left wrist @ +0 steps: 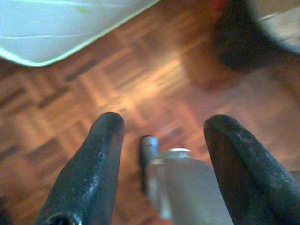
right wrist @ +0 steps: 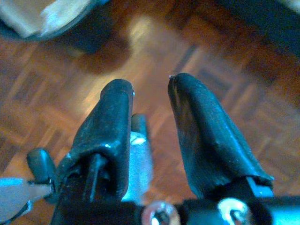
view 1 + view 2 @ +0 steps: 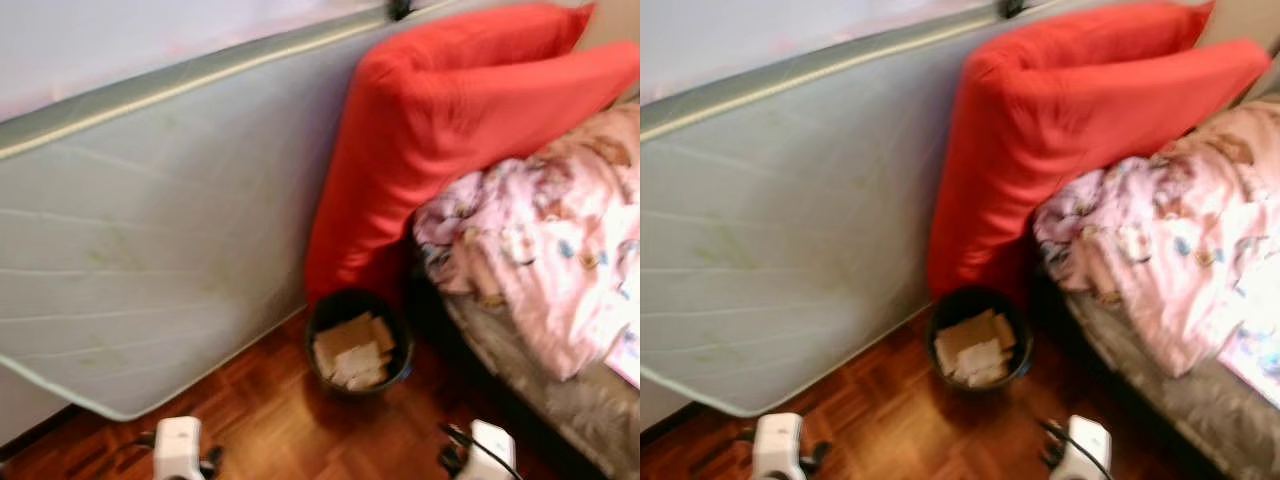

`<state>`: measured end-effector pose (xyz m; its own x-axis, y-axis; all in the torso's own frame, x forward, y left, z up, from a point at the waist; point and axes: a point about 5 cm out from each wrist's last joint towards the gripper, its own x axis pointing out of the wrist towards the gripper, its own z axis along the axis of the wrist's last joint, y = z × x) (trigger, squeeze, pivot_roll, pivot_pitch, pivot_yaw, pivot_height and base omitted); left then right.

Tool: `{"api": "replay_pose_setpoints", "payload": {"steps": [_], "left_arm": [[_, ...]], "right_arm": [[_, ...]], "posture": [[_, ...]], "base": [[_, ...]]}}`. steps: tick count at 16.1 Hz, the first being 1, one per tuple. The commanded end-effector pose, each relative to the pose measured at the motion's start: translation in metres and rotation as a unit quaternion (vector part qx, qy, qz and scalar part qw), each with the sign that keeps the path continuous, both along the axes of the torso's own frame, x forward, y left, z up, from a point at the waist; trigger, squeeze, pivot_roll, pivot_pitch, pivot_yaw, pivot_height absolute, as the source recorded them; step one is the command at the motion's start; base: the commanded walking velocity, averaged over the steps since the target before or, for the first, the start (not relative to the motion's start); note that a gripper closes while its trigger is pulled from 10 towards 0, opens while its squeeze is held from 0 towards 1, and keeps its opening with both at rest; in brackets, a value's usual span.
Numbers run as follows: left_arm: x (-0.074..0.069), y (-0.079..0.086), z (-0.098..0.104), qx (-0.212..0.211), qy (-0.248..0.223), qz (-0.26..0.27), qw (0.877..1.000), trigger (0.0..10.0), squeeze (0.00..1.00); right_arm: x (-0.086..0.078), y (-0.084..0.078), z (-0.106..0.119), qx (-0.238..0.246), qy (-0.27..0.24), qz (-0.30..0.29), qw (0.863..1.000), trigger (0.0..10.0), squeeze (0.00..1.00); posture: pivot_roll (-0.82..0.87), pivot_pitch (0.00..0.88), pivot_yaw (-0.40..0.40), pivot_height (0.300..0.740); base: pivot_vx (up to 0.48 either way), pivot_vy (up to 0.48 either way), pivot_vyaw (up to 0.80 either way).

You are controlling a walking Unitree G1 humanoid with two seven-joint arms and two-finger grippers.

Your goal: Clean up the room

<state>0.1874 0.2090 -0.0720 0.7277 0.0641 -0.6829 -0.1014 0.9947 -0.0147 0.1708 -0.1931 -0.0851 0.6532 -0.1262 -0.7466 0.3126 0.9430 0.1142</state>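
Note:
A black waste bin [image 3: 358, 345] stands on the parquet floor at the foot of a large red cushion [image 3: 450, 130]. Inside it lie several pieces of brown cardboard or paper [image 3: 350, 352]. Both arms hang low at the bottom edge, the left arm [image 3: 178, 450] and the right arm [image 3: 490, 450], short of the bin. My left gripper [image 1: 161, 126] is open over bare floor with nothing between its fingers. My right gripper [image 2: 150, 84] is open by a narrower gap and also holds nothing; the bin's rim [image 2: 42, 28] lies beyond it.
A pale grey mattress [image 3: 150, 220] leans on its side against the wall at left, its lower corner resting on the floor. A bed [image 3: 560, 400] with a crumpled pink patterned blanket [image 3: 550, 240] fills the right. Open parquet floor [image 3: 270, 420] lies between my arms.

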Motion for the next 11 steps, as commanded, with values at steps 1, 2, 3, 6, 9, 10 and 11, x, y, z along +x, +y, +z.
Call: {"api": "replay_pose_setpoints", "payload": {"steps": [1, 2, 3, 6, 9, 10, 11], "left_arm": [[0.0297, -0.0097, 0.0079, -0.011, 0.047, 0.007, 0.999, 10.0, 0.00], [0.0298, -0.0097, 0.0079, -0.011, 0.047, 0.007, 0.999, 10.0, 0.00], [0.0298, -0.0096, 0.0079, -0.011, 0.048, 0.007, 0.999, 10.0, 0.00], [0.0297, -0.0094, 0.0079, -0.011, 0.048, 0.007, 0.999, 10.0, 0.00], [0.0296, -0.0096, 0.0079, -0.012, 0.048, 0.007, 0.999, 10.0, 0.00], [0.0296, -0.0094, 0.0079, -0.011, 0.048, 0.006, 0.999, 10.0, 0.00], [0.0296, -0.0091, 0.0079, -0.011, 0.048, 0.006, 0.999, 10.0, 0.00]], "right_arm": [[0.0482, -0.0309, 0.0279, -0.011, -0.021, 0.030, 0.999, 10.0, 0.00], [0.0485, -0.0309, 0.0282, -0.010, -0.023, 0.030, 0.999, 10.0, 0.00], [0.0486, -0.0308, 0.0283, -0.011, -0.024, 0.029, 0.999, 10.0, 0.00], [0.0484, -0.0308, 0.0281, -0.011, -0.023, 0.028, 0.999, 10.0, 0.00], [0.0476, -0.0307, 0.0273, -0.010, -0.017, 0.028, 0.999, 10.0, 0.00], [0.0475, -0.0304, 0.0271, -0.008, -0.016, 0.028, 0.999, 10.0, 0.00], [0.0476, -0.0303, 0.0272, -0.010, -0.016, 0.030, 0.999, 10.0, 0.00]], "posture": [[0.02, 0.000, -0.040, 0.740], [0.02, 0.000, -0.039, 0.740], [0.02, 0.000, -0.039, 0.740], [0.02, 0.000, -0.038, 0.740], [0.02, 0.000, -0.037, 0.740], [0.02, 0.000, -0.036, 0.740], [0.02, 0.000, -0.034, 0.740]], "base": [[0.000, -0.292, 0.00], [0.000, -0.289, 0.00], [0.000, -0.292, 0.00], [0.000, -0.290, 0.00], [0.000, -0.292, -0.25], [0.000, -0.292, -0.74], [0.000, -0.292, -0.74]]}}
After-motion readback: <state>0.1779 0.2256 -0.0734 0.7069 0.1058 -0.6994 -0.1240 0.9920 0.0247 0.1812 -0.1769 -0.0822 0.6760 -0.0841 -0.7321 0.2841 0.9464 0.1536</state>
